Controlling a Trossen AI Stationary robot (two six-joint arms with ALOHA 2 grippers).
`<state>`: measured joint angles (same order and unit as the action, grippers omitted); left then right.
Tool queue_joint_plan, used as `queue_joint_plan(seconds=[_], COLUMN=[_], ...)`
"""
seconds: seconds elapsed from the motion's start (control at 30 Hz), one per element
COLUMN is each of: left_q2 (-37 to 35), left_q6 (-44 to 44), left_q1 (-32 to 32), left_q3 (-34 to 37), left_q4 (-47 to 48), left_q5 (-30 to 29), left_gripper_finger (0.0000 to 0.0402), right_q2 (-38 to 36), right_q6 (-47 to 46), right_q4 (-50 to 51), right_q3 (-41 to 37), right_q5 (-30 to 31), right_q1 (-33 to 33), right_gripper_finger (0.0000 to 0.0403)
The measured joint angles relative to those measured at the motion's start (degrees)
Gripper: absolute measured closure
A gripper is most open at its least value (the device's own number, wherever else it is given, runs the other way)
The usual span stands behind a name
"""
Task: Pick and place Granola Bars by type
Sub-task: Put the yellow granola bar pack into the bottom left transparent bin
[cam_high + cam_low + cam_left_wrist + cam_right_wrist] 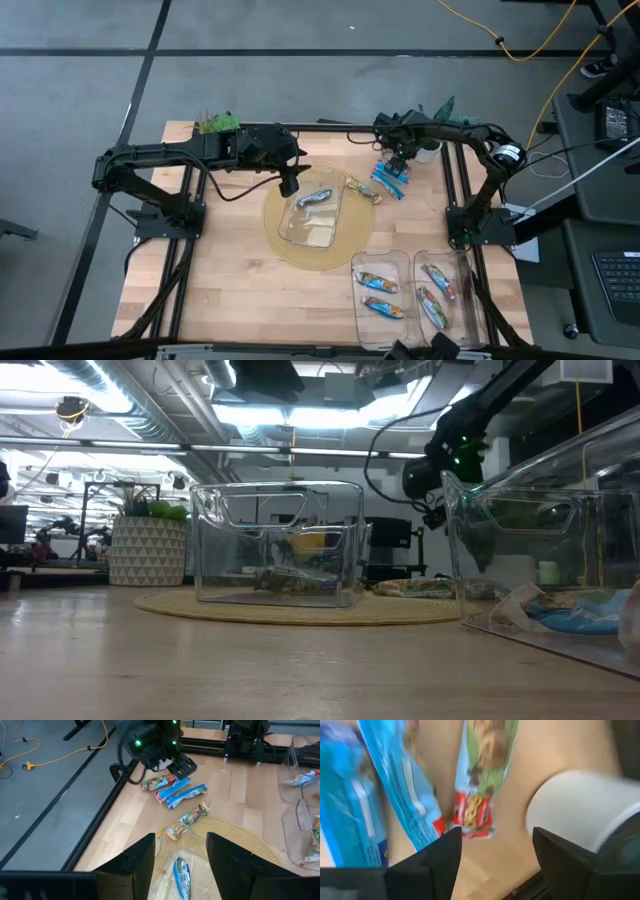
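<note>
Granola Bars [475,775] just beyond right gripper [495,852]

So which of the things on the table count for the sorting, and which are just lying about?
Part of the job:
- blue bar in the clear bin on the round mat
- loose bars at the back, under the open right hand
- one bar at the mat's edge
- sorted bars in the two front bins
- open left hand above the mat bin

Lying about:
- potted plant
- white cup
- round mat
</note>
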<state>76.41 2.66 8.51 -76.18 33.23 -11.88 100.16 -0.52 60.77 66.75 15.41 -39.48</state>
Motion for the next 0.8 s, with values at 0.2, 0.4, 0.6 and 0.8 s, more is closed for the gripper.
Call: queue_joint_plan(seconds=[0.2,0.4,0.6,0.8], left_q2=[0.0,0.0,0.0,0.0], left_q6=[0.0,0.1,0.7,1.2], left_q1=[0.0,0.0,0.0,0.0], left_q3=[0.0,0.0,0.0,1.4], left_q4=[0.0,0.0,0.0,-0.7], left_q5=[0.0,0.0,0.0,0.0], left_gripper_finger=[0.0233,0.0233,0.0233,0.0233], right_q2=[1.4,8.0,14.4,16.3], right_q6=[2.3,4.4,6.8,6.7], right_q4=[-0.1,1.7,5.4,6.0], right_q3=[5.6,11.4,18.1,21.9], right_q5=[-1.7,-4.2,-3.4,-3.4], right_q1=[-0.1,0.0,-0.2,-1.2], right_gripper_finger=[0.0187,0.0195,0.0195,0.0195])
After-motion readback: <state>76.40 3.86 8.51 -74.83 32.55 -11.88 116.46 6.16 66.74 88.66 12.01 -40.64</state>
